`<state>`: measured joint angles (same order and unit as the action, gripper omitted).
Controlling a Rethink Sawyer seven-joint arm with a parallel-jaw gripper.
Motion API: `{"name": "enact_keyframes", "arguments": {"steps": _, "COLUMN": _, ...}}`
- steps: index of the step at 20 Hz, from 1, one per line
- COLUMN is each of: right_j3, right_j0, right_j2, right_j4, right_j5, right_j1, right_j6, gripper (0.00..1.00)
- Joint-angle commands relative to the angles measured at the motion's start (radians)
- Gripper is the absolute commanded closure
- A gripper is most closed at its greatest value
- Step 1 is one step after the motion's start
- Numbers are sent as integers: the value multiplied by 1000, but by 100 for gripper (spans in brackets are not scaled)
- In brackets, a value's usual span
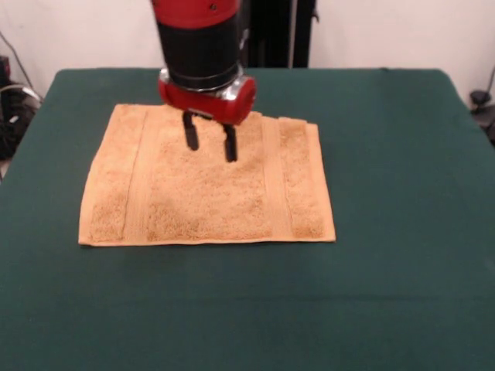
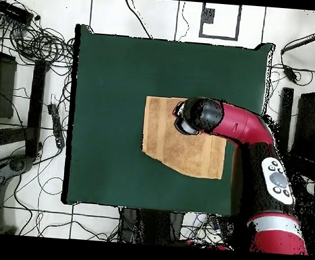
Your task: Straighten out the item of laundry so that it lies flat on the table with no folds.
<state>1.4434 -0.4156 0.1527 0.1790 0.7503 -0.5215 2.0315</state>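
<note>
Towel [image 1: 209, 193] is the landmark. Golden-orange, it lies spread on the green table [image 1: 387, 232], left of the table's middle in the front view, and looks nearly flat. 2 woven bands run front to back, 1 near the towel's left edge, 1 near its right. The towel's far edge is partly hidden behind the arm, and a small step shows at its far right corner. No tag can be made out.

Gripper [image 1: 209, 142] hangs over the towel's near middle, 2 dark fingers [image 1: 190, 131] spread apart, nothing between them. The tips are clear of the pile.

Overhead, the arm [image 2: 235, 124] covers the towel's [image 2: 179, 140] right part; the gripper's fingers are hidden.
</note>
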Motion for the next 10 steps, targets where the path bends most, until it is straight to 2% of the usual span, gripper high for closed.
{"name": "enact_keyframes", "arguments": {"steps": 1, "right_j3": -154, "right_j0": 16, "right_j2": 53, "right_j4": 27, "right_j5": 138, "right_j1": 112, "right_j6": -70, "gripper": 0}}
{"name": "enact_keyframes", "arguments": {"steps": 6, "right_j3": -257, "right_j0": 20, "right_j2": 43, "right_j4": -17, "right_j5": 22, "right_j1": 159, "right_j6": 75, "gripper": 0}}
{"name": "enact_keyframes", "arguments": {"steps": 10, "right_j3": -221, "right_j0": 8, "right_j2": 18, "right_j4": -87, "right_j5": -26, "right_j1": 197, "right_j6": 207, "gripper": 0}}
